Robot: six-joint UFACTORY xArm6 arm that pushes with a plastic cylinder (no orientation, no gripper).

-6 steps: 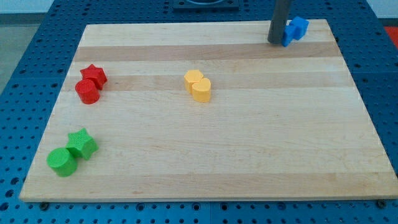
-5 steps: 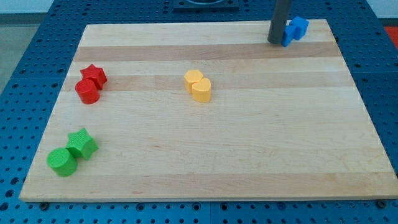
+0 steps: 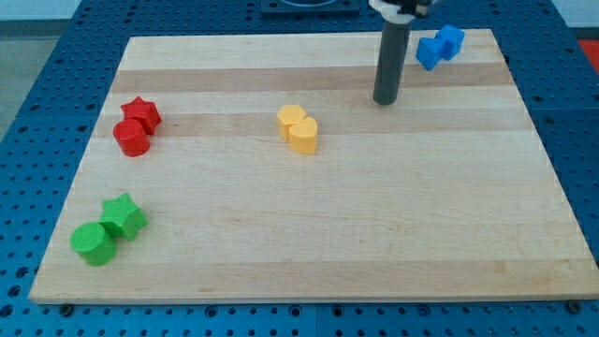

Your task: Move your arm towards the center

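My tip [image 3: 385, 99] rests on the wooden board [image 3: 374, 206], right of centre in the upper part of the view. It stands apart from every block. Two blue blocks [image 3: 440, 46] sit touching each other at the top right, above and to the right of the tip. Two yellow blocks [image 3: 299, 129] sit touching near the middle, to the left of and slightly below the tip.
A red star [image 3: 142, 112] and a red cylinder [image 3: 132, 138] sit together at the left. A green star [image 3: 124, 216] and a green cylinder [image 3: 93, 243] sit together at the bottom left. A blue pegboard [image 3: 37, 112] surrounds the board.
My tip has moved down and to the left, away from the blue blocks it stood beside. No block has moved.
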